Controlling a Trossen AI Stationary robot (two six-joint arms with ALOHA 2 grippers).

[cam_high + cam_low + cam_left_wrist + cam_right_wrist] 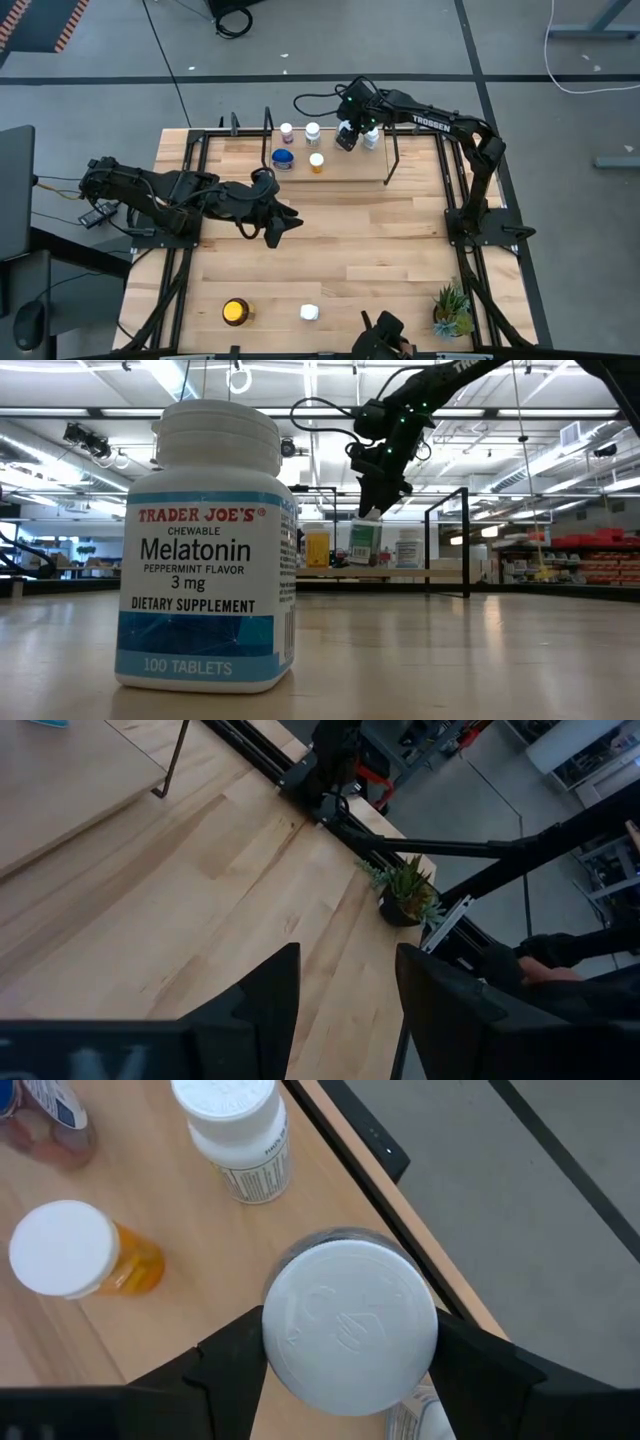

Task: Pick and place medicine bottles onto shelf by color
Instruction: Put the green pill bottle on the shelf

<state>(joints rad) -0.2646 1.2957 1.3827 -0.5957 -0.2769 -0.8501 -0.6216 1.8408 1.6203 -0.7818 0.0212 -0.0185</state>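
Note:
The shelf [350,168] stands at the table's far middle. On it stand two white-capped bottles [287,131] [313,131], a blue-lidded one [283,159], a small orange one [316,161] and a white one [371,139]. My right gripper [347,137] is over the shelf's far edge, shut on a white-capped bottle with a green label [365,543]. My left gripper [281,228] hovers open and empty over the table's middle. An amber-yellow bottle [236,312] and a white bottle [309,313] stand near the front edge. My right gripper pinches the bottle's white cap [350,1327] between its two fingers [228,1363], one on each side of the cap. The fingers come from above, pointing down. The bottle hangs upright below them, its base at or just above the shelf board [440,572]; I cannot tell which.
A small green potted plant [452,310] stands at the front right corner. The shelf's thin black uprights [392,155] rise around the board. In the right wrist view an orange bottle [75,1255] and a white bottle [238,1130] stand close to the held one.

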